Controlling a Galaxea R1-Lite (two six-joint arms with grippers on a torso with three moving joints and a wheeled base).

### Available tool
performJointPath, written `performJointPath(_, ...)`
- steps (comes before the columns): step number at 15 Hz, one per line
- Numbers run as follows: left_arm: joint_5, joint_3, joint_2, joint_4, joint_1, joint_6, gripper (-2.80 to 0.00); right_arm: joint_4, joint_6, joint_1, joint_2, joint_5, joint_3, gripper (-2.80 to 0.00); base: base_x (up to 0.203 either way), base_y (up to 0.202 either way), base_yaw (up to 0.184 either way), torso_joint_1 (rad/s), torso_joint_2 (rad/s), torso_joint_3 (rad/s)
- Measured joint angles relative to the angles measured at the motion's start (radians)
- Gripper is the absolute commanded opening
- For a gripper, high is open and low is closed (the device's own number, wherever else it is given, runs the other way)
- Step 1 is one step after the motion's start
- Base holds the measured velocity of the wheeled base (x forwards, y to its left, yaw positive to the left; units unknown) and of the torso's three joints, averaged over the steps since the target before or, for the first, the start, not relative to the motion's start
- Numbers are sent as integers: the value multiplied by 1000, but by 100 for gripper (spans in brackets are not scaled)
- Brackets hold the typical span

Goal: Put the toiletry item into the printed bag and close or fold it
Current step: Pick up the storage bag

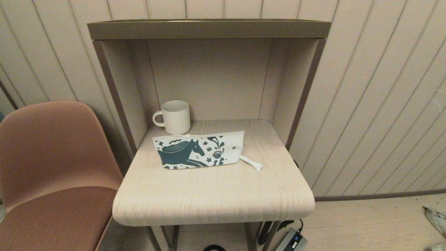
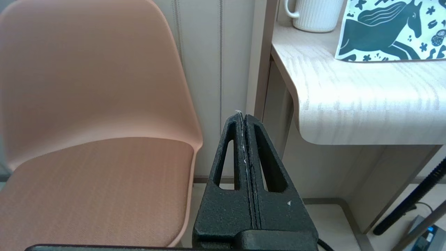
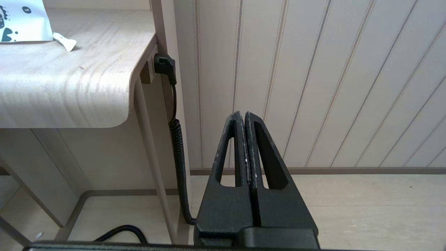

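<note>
The printed bag point(image 1: 198, 150) stands upright on the pale wooden table point(image 1: 212, 195), horse side facing front, its zip strip along the top edge just in front of a white ribbed mug point(image 1: 176, 117). The toiletry item point(image 1: 251, 162) rests on the tabletop at the bag's right end, touching or just beside its lower corner and angled out toward the near right – still outside the bag.

Neither arm appears in the head view; only the wrist cameras show them. The left gripper point(image 2: 243, 116) hangs below table height with its fingers pressed together and nothing between them, in the gap between the table's left edge and a pink chair point(image 2: 87, 104); from there the mug point(image 2: 315, 15) and the bag's horse print point(image 2: 386, 31) show above the table edge. The right gripper point(image 3: 243, 114) is likewise closed and empty, low beside the table's right edge and facing the panelled wall point(image 3: 313, 83) – its view catches the stick's flared end point(image 3: 66, 41) by the bag's corner point(image 3: 21, 21), plus a coiled black cable point(image 3: 177, 146) running down the table leg
</note>
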Motion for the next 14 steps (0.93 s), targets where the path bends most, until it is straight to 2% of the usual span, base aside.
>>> performJointPath(4, -1, -36, 15, 29, 1, 26, -280, 0, 0, 0, 1, 1, 0, -280, 0, 0, 0, 0, 0, 0)
performJointPath(6, -5, -165, 86, 48, -2, 6, -280, 0, 0, 0, 1, 1, 0, -280, 0, 0, 0, 0, 0, 0)
performJointPath(8, -38, -341, 232, 60, -26, -37, -280, 0, 0, 0, 1, 1, 0, -280, 0, 0, 0, 0, 0, 0)
performJointPath(10, -139, -502, 407, 70, -77, -79, -280, 0, 0, 0, 1, 1, 0, -280, 0, 0, 0, 0, 0, 0)
performJointPath(11, -220, -557, 487, 73, -100, -92, -280, 0, 0, 0, 1, 1, 0, -280, 0, 0, 0, 0, 0, 0)
performJointPath(12, -327, -601, 566, 77, -119, -91, -280, 0, 0, 0, 1, 2, 0, -280, 0, 0, 0, 0, 0, 0)
performJointPath(13, -449, -635, 649, 78, -133, -67, -280, 0, 0, 0, 1, 3, 0, -280, 0, 0, 0, 0, 0, 0)
performJointPath(14, -538, -653, 714, 79, -143, -29, -280, 0, 0, 0, 1, 2, 0, -280, 0, 0, 0, 0, 0, 0)
